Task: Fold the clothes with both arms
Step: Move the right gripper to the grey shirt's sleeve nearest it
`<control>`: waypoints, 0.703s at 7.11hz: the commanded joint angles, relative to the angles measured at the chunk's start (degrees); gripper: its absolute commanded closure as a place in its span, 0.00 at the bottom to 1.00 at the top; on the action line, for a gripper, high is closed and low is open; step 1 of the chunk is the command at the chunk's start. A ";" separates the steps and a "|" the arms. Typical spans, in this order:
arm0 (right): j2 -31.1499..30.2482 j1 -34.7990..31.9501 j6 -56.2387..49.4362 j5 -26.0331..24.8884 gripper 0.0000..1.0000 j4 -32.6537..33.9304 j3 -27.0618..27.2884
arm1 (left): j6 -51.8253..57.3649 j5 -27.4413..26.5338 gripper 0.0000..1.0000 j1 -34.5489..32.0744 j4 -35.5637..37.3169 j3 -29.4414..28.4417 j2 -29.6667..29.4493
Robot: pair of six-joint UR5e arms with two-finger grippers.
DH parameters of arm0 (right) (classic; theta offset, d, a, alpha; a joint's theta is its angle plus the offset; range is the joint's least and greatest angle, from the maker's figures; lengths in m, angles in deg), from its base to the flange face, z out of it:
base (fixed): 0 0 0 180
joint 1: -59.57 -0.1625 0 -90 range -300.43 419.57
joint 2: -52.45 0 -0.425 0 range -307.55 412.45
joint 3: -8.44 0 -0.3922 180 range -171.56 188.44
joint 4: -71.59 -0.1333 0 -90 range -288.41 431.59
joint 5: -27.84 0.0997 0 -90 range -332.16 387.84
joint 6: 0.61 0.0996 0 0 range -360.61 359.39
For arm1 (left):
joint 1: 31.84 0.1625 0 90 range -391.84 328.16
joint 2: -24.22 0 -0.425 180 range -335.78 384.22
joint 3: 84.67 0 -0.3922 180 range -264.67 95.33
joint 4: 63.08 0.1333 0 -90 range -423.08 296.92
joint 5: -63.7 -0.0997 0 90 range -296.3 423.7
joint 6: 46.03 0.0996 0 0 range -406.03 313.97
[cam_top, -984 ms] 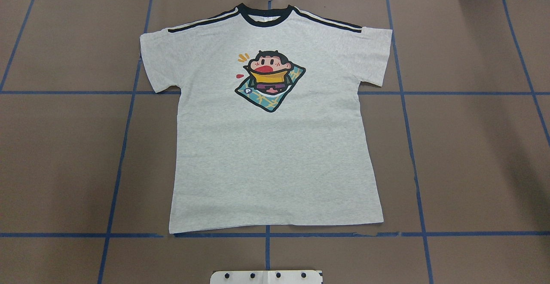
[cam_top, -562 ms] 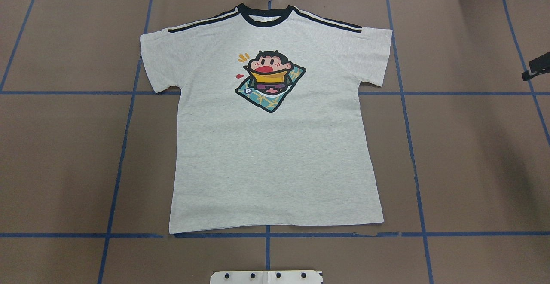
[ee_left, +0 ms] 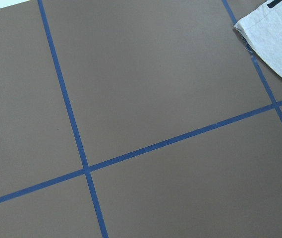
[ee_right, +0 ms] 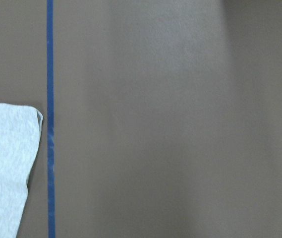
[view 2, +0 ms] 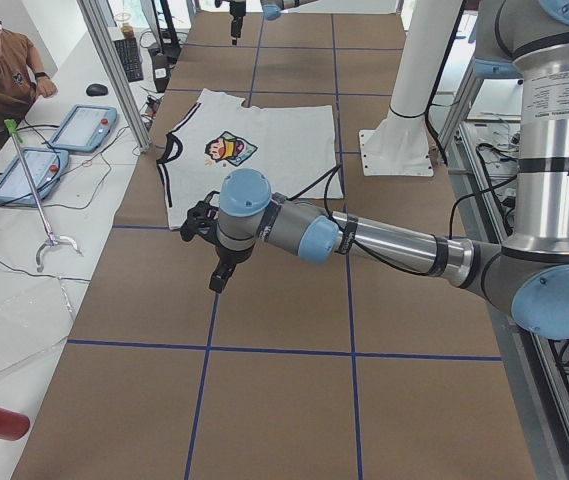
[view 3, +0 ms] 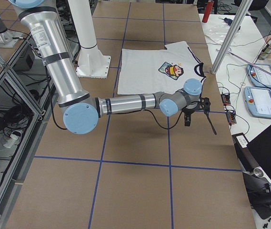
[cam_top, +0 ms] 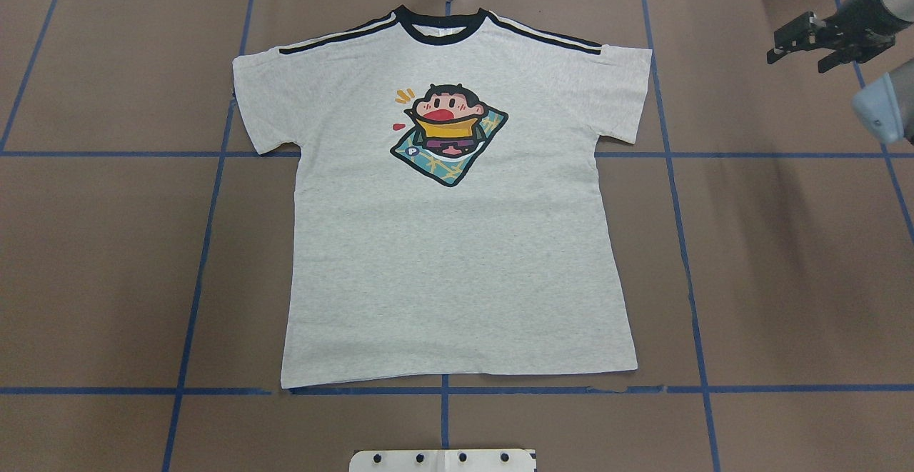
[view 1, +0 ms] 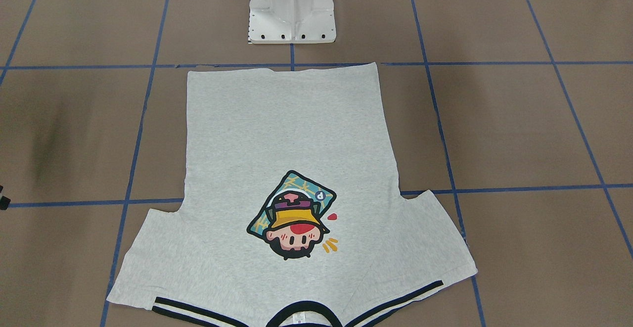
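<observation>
Grey shirt (cam_top: pixel 457 258) lies flat, print up, on table (cam_top: pixel 785 258). Its long axis runs straight out from pedestal (cam_top: pixel 443 460): hem (cam_top: pixel 457 375) nearest, collar (cam_top: pixel 443 29) farthest.

At shoulder level, right gripper (cam_top: pixel 795 63) has fingers spread, empty, well outboard of right sleeve (cam_top: pixel 621 93). Left gripper (view 2: pixel 212 248) is outboard of left sleeve (cam_top: pixel 260 101), fingers spread.

Likely 1 sleeve per arm, each reaching inward.
</observation>
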 commanded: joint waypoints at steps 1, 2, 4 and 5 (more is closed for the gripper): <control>6.74 5.12 4.63 -7.01 0.08 -6.55 -8.00 | 0.02 0.37 0.00 0.01 -0.24 -0.03 -0.05; 9.55 6.45 4.64 -8.98 0.09 -6.64 -10.98 | 0.03 0.37 0.00 0.01 -0.24 0.40 0.04; 14.21 8.83 6.12 -11.53 0.08 -11.96 -17.82 | 0.20 0.37 0.00 0.01 -0.42 0.49 0.65; 15.89 10.93 12.92 -15.11 0.07 -17.05 -22.04 | 0.29 0.37 0.00 0.01 -0.42 0.41 0.65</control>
